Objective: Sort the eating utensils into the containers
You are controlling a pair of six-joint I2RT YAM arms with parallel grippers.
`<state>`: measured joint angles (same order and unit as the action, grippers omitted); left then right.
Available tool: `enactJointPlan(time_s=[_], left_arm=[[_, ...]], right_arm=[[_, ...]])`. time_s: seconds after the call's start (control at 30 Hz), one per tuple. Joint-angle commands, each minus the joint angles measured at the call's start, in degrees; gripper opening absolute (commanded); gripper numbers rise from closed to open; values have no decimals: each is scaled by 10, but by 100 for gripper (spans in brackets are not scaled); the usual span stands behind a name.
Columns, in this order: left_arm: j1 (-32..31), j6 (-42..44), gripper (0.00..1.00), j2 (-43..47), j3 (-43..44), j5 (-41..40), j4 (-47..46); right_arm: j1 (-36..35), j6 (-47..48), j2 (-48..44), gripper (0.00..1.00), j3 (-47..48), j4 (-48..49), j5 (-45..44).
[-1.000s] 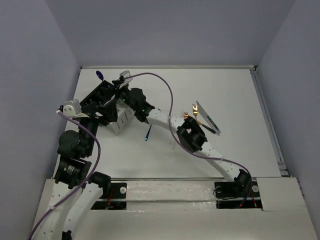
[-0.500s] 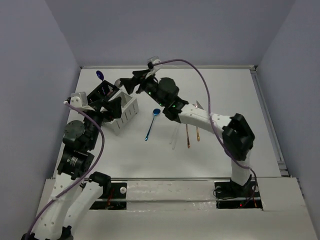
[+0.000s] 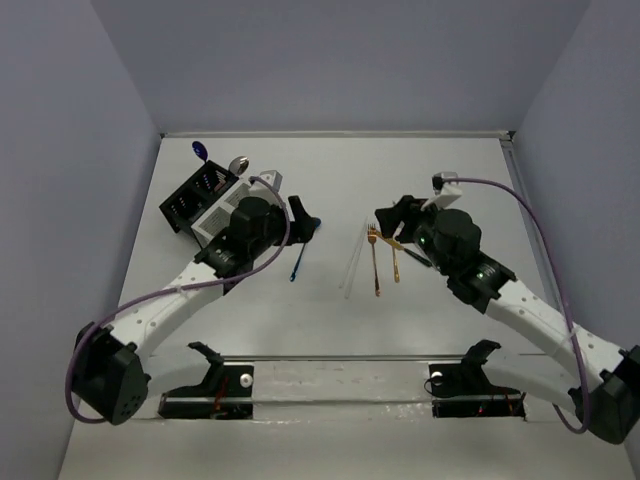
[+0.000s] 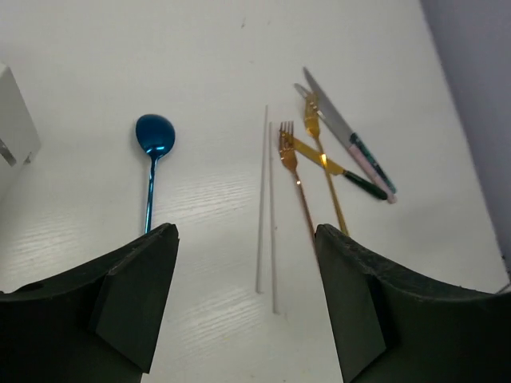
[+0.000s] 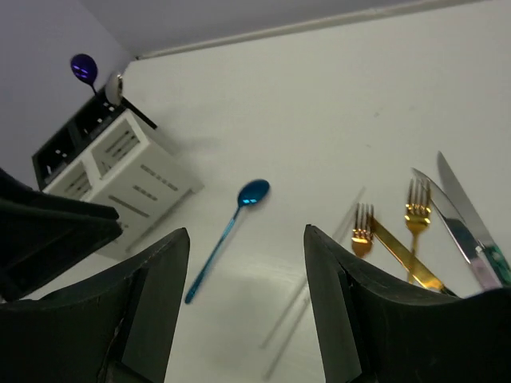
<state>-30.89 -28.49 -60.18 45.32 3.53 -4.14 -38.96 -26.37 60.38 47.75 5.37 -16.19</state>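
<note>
we look down on a white table (image 3: 470, 190) boxed in by plain grey-lavender walls (image 3: 330, 60). at its far left corner stand the black caddy (image 3: 185, 203) and, touching it on the near-right side, the white caddy (image 3: 213, 217). a purple spoon (image 3: 200, 151) and a silver spoon (image 3: 238, 163) stand bowl-up in the black one. loose on the table, left to right, lie a blue spoon (image 3: 297, 264), a pair of white chopsticks (image 3: 353, 258) and two gold forks (image 3: 376, 265). all of them have their long axes running near to far. the spoon's bowl and the fork tines point to the far side. from above, the left gripper (image 3: 300, 218) covers the spoon's bowl and the right gripper (image 3: 392, 218) hides most of the knives (image 3: 418, 257). the left wrist view shows both plainly: the spoon's bowl and upper handle, and the knives crossing behind the forks on a slant, blades far-left and handles near-right. we count two, perhaps three, as they overlap. the right wrist view alone shows the caddies' slotted sides. both grippers hang above the table with jaws spread wide and nothing held — the left over the spoon and chopsticks, the right over the far end of the forks.
</note>
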Motion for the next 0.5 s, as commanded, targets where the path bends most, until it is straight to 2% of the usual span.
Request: enactJointPlan(time_s=[0.0,0.17,0.37,0.47], left_arm=[[-49,20,68,-86,37,-120,-20],[-72,74,63,-235,105,-187,9],[-72,115,62,-350,152,-244,33],[-72,120,58,-386,173,-266,40]], right_arm=[[11,-4,-107,65,-68,-120,-31],[16,0,-181,65,-130,-135,-24],[16,-4,-201,65,-157,-112,0],[16,-9,-200,64,-168,-98,18]])
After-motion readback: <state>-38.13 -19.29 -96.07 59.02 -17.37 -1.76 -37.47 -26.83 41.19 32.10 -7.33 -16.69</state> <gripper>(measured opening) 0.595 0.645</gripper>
